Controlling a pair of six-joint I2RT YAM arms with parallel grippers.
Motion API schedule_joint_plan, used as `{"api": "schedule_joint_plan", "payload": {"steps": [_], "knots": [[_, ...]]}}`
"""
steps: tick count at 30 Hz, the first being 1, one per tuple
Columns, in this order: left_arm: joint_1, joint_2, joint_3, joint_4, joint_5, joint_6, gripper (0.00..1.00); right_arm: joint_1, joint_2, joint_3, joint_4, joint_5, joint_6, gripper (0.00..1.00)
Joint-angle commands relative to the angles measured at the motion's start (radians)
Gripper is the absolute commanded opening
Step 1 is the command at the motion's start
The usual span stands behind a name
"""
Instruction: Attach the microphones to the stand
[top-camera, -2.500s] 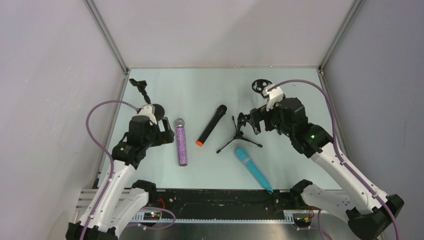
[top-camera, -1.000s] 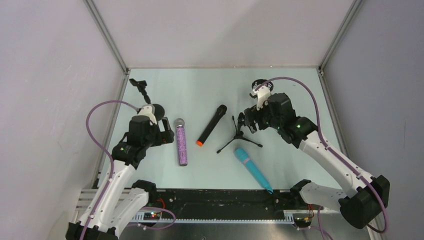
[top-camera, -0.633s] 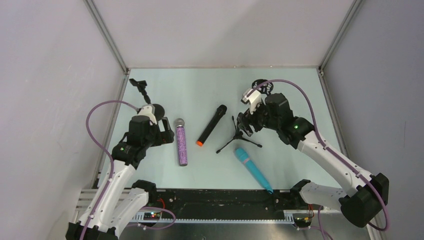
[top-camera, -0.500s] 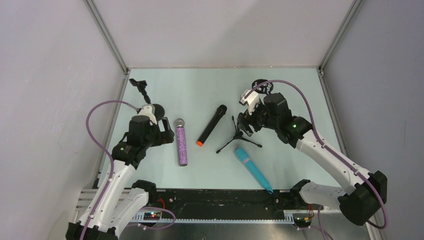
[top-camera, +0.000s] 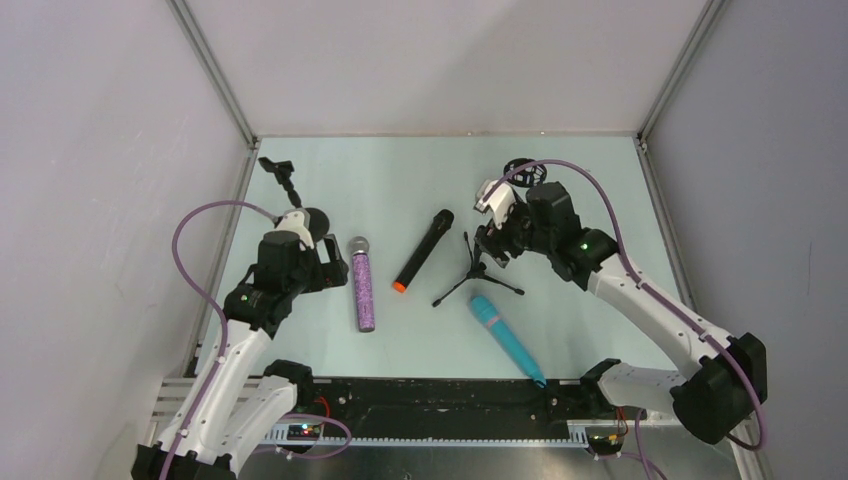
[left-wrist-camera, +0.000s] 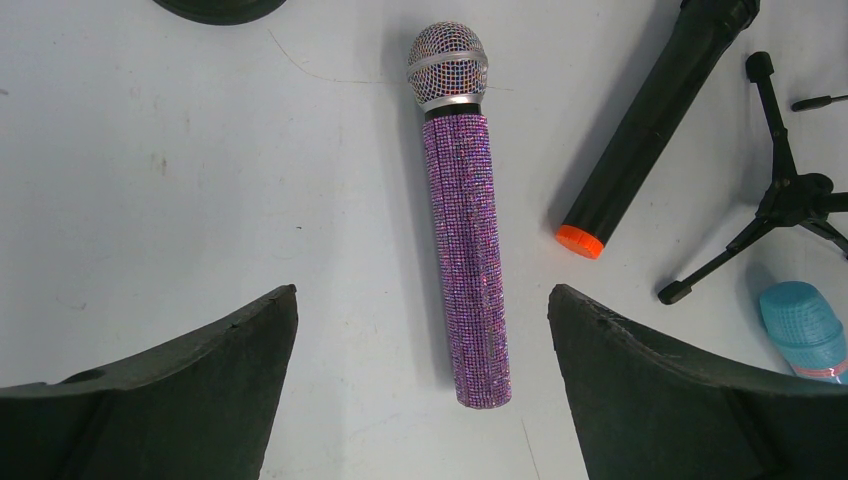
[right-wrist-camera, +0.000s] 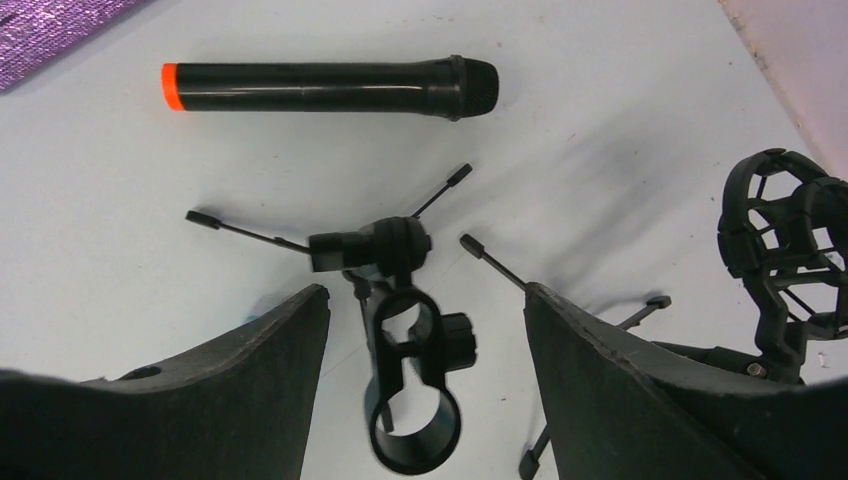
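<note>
Three microphones lie on the table. The purple glitter microphone (top-camera: 363, 290) (left-wrist-camera: 465, 240) lies lengthwise ahead of my left gripper (top-camera: 328, 268) (left-wrist-camera: 422, 295), which is open and hovers to the left of its upper half. The black microphone with the orange end (top-camera: 423, 250) (right-wrist-camera: 320, 87) lies in the middle. The turquoise microphone (top-camera: 505, 335) lies near the front. A small black tripod stand (top-camera: 478, 270) (right-wrist-camera: 395, 245) stands between them. My right gripper (top-camera: 492, 245) (right-wrist-camera: 427, 290) is open, its fingers either side of the stand's clip (right-wrist-camera: 420, 400) without touching it.
A gooseneck stand on a round base (top-camera: 285, 182) stands at the back left beside the left arm. A black stand with a shock mount cage (top-camera: 523, 172) (right-wrist-camera: 785, 250) sits just behind the right gripper. Side walls close in the table on the left and right.
My right arm has moved left and come over the tripod stand, so its clip now sits between the fingers. The left arm and the microphones have stayed put.
</note>
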Motion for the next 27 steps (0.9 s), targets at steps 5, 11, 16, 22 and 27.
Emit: {"api": "schedule_joint_plan", "payload": {"steps": [5, 11, 16, 22, 27], "knots": [[-0.004, 0.003, -0.007, 0.017, 0.017, -0.019, 0.98, -0.059, 0.041, -0.001, 0.077, -0.113, -0.066, 0.71], [-0.004, 0.003, -0.007, 0.016, 0.018, -0.019, 0.98, -0.088, 0.057, -0.001, 0.064, -0.193, -0.091, 0.66], [-0.003, 0.005, -0.007, 0.017, 0.019, -0.018, 0.98, -0.098, 0.066, -0.001, 0.05, -0.24, -0.126, 0.34], [-0.004, 0.006, -0.008, 0.017, 0.019, -0.02, 0.98, -0.103, 0.06, -0.001, 0.046, -0.277, -0.166, 0.24], [-0.005, 0.006, -0.007, 0.017, 0.019, -0.02, 0.98, -0.112, 0.049, -0.001, 0.034, -0.333, -0.211, 0.13]]}}
